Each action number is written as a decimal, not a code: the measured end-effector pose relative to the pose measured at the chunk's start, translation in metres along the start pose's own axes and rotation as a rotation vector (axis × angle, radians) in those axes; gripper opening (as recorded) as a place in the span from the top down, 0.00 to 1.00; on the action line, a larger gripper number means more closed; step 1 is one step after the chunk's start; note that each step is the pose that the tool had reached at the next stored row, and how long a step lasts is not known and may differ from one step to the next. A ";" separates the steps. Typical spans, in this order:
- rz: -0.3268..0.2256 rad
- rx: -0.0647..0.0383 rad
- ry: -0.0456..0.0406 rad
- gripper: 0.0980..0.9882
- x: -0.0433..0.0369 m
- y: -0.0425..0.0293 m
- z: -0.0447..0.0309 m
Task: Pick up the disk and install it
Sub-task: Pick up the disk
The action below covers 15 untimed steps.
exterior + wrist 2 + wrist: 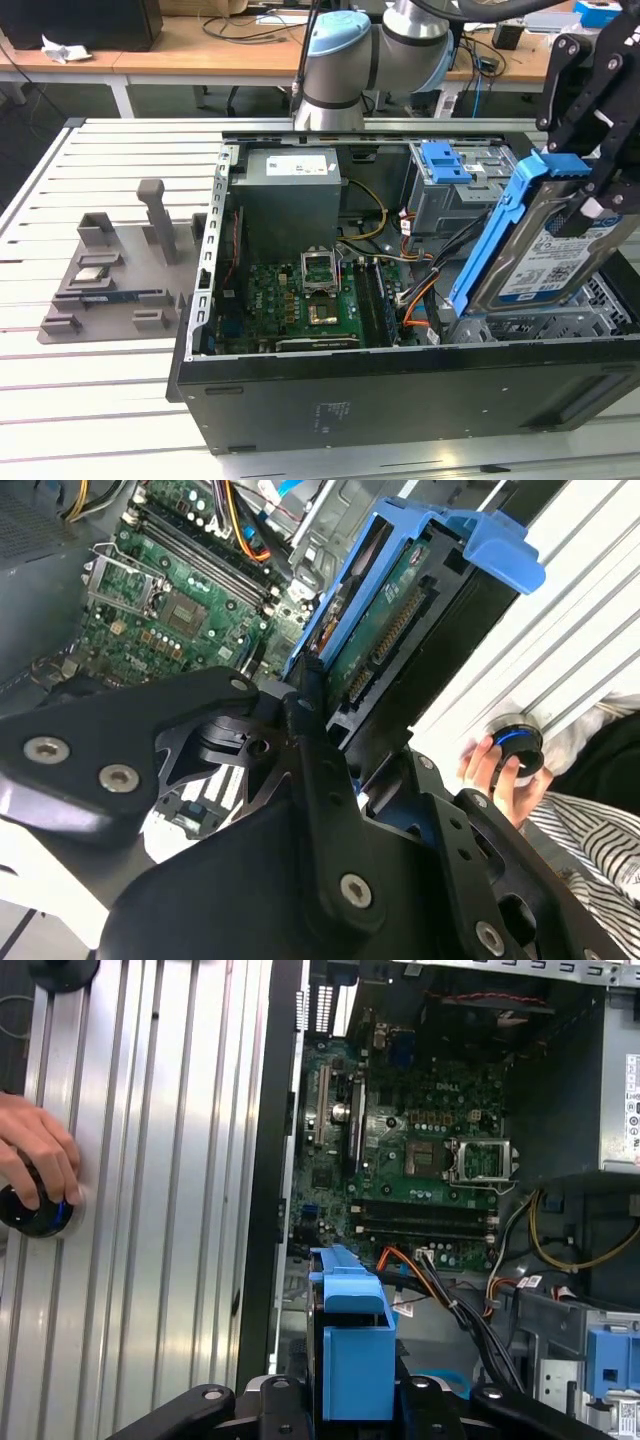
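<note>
Case [350,400] open on tabletop [100,400]. Disk [555,250] over its end at the exterior view's right, long axis steeply tilted, lower end dipping toward case. Claw [588,195] clamped on upper end.

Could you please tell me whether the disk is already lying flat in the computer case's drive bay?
No: in the exterior view the gripper holds the disk tilted on edge above the open case.
</note>
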<state>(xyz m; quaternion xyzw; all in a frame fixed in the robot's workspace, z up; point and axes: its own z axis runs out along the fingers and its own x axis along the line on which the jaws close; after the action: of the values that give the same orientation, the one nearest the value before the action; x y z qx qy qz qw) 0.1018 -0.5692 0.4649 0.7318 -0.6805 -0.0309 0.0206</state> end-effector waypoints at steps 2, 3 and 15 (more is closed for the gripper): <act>0.000 0.000 0.0000 0.70 0.0002 -0.0026 -0.0001; 0.000 0.000 -0.0001 0.70 0.0003 -0.0036 -0.0002; 0.008 0.000 -0.0005 0.70 0.0014 -0.0296 -0.0021</act>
<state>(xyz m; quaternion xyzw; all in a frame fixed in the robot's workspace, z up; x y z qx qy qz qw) 0.1314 -0.5684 0.4648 0.7289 -0.6836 -0.0310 0.0205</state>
